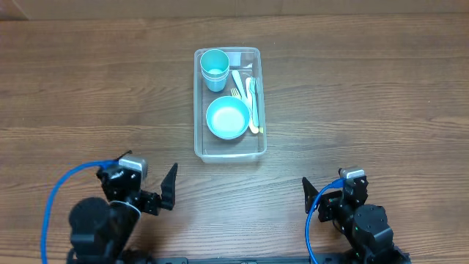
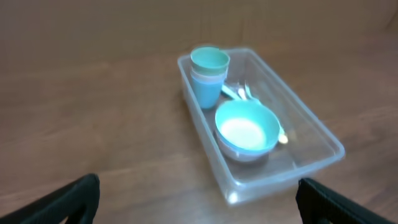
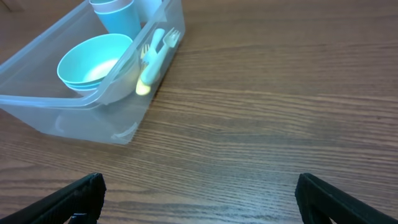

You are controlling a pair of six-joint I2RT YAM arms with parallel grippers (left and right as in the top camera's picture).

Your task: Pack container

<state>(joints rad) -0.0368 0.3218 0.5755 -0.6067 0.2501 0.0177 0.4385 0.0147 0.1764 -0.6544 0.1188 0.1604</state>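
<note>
The clear container [image 1: 229, 152] stands on the wooden table at centre back. Inside it are stacked light-blue cups [image 1: 215, 68], stacked light-blue bowls [image 1: 227, 118] and pale plastic cutlery [image 1: 251, 103]. My left gripper [image 1: 165, 192] is open and empty near the front left, well short of the container. My right gripper [image 1: 311, 198] is open and empty near the front right. In the left wrist view the container [image 2: 323, 140] lies ahead of the open jaws [image 2: 199, 205]. In the right wrist view the container [image 3: 93, 121] lies ahead to the left of the open jaws [image 3: 199, 199].
Blue cables loop from the cameras on both grippers. Only bare wood grain shows around the container in all views.
</note>
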